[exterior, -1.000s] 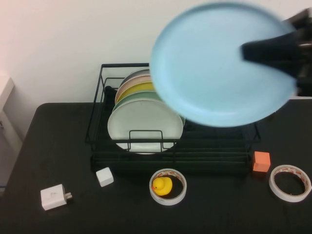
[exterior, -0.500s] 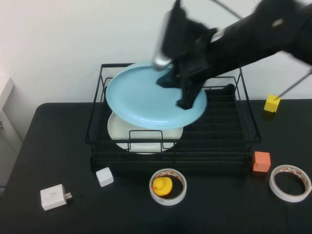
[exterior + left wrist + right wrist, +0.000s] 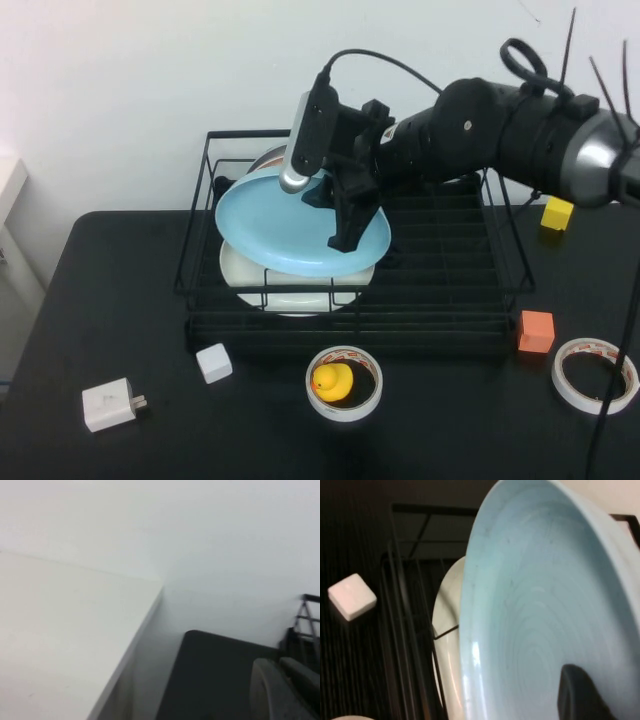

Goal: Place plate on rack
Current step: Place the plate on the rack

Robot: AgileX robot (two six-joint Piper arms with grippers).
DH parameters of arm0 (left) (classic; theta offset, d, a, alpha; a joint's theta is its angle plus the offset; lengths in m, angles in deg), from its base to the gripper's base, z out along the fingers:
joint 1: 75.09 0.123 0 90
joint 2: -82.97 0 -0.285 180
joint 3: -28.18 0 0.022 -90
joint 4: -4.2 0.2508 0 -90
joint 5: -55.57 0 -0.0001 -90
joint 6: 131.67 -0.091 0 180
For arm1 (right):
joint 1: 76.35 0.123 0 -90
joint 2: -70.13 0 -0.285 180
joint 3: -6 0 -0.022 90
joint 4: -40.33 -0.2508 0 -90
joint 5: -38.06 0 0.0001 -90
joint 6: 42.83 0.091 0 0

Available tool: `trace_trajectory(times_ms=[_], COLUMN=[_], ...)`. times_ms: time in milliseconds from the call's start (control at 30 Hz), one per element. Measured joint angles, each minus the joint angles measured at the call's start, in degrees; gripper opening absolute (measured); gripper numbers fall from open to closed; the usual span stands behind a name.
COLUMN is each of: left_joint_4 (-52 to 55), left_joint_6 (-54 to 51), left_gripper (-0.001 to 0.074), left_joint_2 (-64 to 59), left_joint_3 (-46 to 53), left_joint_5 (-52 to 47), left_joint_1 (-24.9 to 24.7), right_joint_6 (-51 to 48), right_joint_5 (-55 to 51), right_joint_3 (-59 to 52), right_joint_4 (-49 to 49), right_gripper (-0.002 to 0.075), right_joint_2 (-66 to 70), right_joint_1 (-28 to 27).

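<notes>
I see the plate (image 3: 285, 220) as smooth, glossy light-blue ceramic or plastic, faint concentric rings showing close up. My right gripper (image 3: 345, 215), matt black plastic, pinches it. The rack (image 3: 440, 290) is black coated wire; the table (image 3: 120, 300) matt black.

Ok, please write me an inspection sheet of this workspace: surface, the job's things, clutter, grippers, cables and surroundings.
Surface: black table, no spills seen.
Job's things: light blue plate held tilted over the black wire rack, above a pale plate standing in the rack; other plates stand behind.
Clutter: tape roll with a yellow duck inside, second tape roll, orange cube, yellow cube, white cube, white plug adapter.
Grippers: right gripper over the rack, shut on the plate's edge; left gripper shut and empty.
Cables: black cable looping over the right arm.
Surroundings: plain white wall, white ledge beside the table.
</notes>
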State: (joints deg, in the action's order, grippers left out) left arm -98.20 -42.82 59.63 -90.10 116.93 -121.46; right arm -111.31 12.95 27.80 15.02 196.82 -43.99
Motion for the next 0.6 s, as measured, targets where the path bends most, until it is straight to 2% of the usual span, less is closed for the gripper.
trace_trajectory(times_ms=[333,600], left_joint_4=[0.00,0.00], left_joint_6=[0.00,0.00], left_gripper=[-0.0001,-0.0001], left_joint_2=[1.05,1.05], left_joint_3=[0.57,0.56], left_joint_5=[-1.89,-2.04], left_joint_1=[0.00,0.00], right_joint_6=[-7.38,-8.53], right_joint_5=[0.46,0.46], right_joint_3=[0.61,0.28], right_joint_4=[-3.04,-2.55], right_gripper=[0.0146,0.0150], right_joint_2=[3.73,5.31], right_joint_1=[0.36,0.36])
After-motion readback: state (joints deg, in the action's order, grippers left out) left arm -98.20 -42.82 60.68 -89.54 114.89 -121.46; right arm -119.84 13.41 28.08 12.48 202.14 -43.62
